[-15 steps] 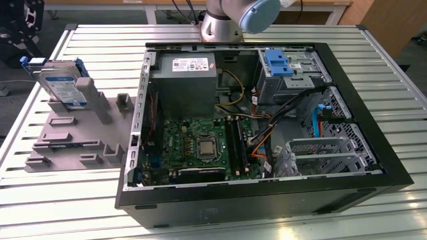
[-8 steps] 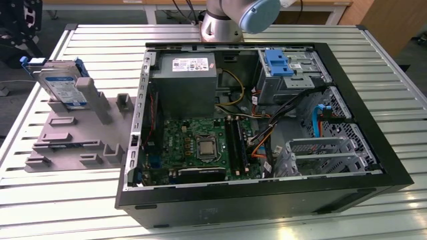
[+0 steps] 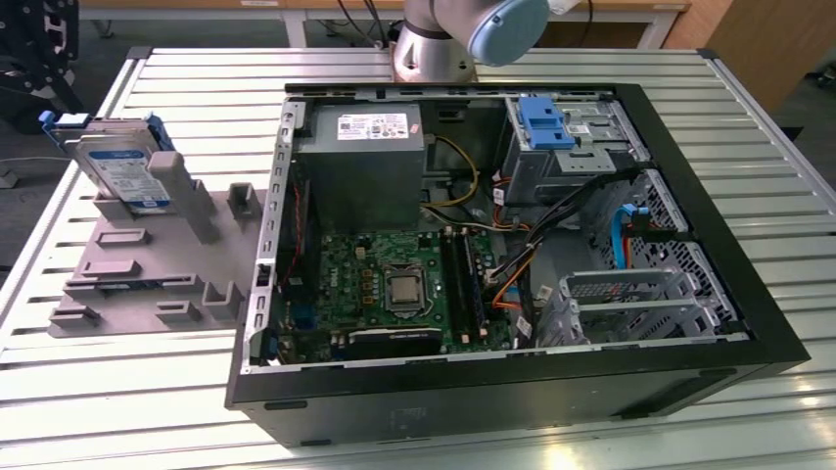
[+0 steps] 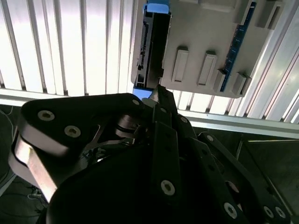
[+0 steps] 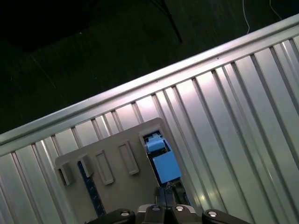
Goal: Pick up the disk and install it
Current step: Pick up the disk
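My gripper [image 4: 158,95], clenched on nothing, hovers close by the disk [image 3: 120,168], which stands upright in its grey holder [image 3: 144,259] at ten o'clock from the open computer case [image 3: 523,394].

I get bright, even light in the exterior view, with glare streaks on the tabletop [image 3: 575,452]. Its slats blow out white in the second wrist view; the floor [image 5: 93,56] beyond sits nearly black in the first wrist view
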